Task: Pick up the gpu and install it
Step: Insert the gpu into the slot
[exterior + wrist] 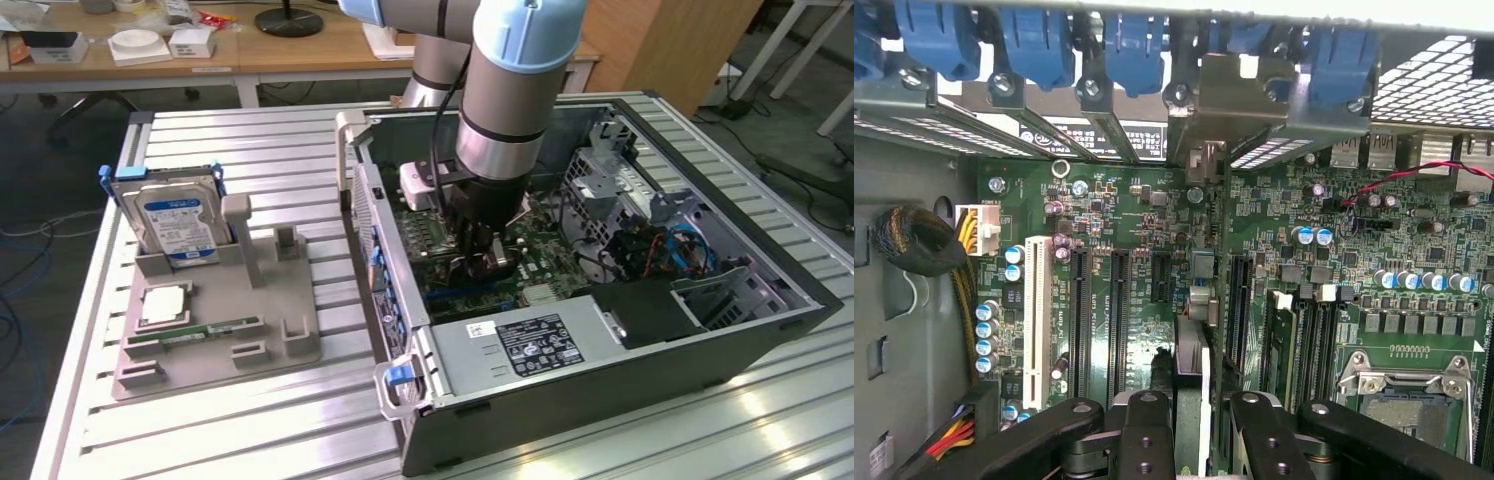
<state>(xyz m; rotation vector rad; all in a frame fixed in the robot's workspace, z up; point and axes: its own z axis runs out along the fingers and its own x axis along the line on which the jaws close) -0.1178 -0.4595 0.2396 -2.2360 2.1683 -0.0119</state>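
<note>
GPU [1194,380] stands on edge between the gripper's [1199,415] fingers, which are clenched on it from both sides; it hangs over the green motherboard [1104,210], in line with the dark expansion slots [1116,310], its far end reaching toward the row of blue latches [1034,45] at the case wall; whether its lower edge has entered a slot I cannot tell.

At the exterior view's left, a grey fixture [214,345] lies on the ribbed metal table [240,430]; a silver hard drive [174,222] with a blue label stands upright in it; nearer the camera a square processor chip [167,303] lies flat, and just beside it a narrow green RAM stick [200,330]. In the middle the open computer case [601,400] lies on its side; the arm [514,90] comes down into it, with the gripper [487,255] low over the board. Nearest the camera inside the case sits the power supply [527,345]; further toward the exterior view's right are drive cages and blue cables [681,245].
</note>
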